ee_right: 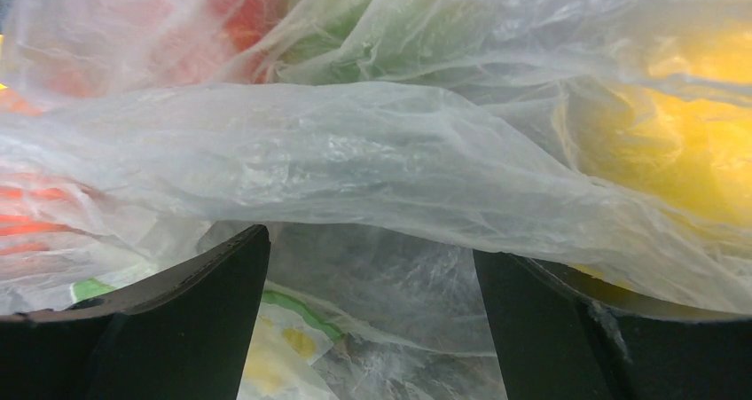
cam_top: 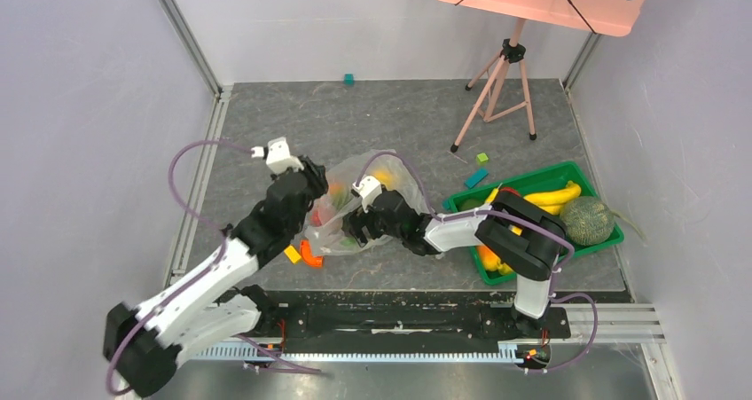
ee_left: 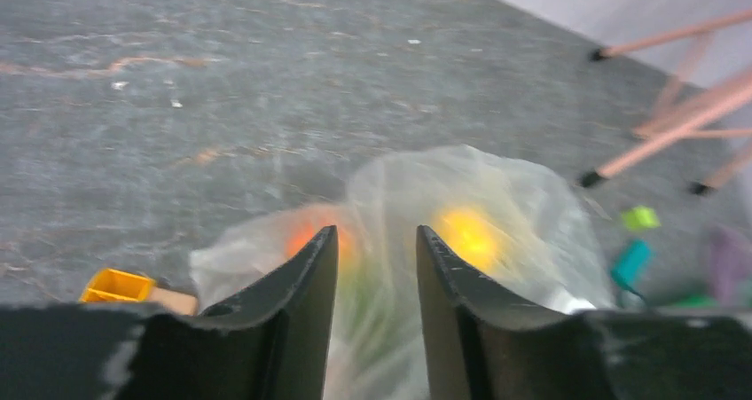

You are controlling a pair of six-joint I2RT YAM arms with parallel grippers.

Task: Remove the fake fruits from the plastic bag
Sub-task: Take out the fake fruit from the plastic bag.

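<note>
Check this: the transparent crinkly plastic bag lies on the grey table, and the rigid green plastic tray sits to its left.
Wrong side: the rigid green plastic tray sits to the right of the transparent crinkly plastic bag, as the top external view shows. The bag does lie on the grey table.

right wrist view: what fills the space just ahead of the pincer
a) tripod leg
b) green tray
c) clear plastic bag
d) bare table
c, the crinkled plastic bag covers the whole view beyond the open right pincer, with fake fruits showing yellow and red through it.
</note>
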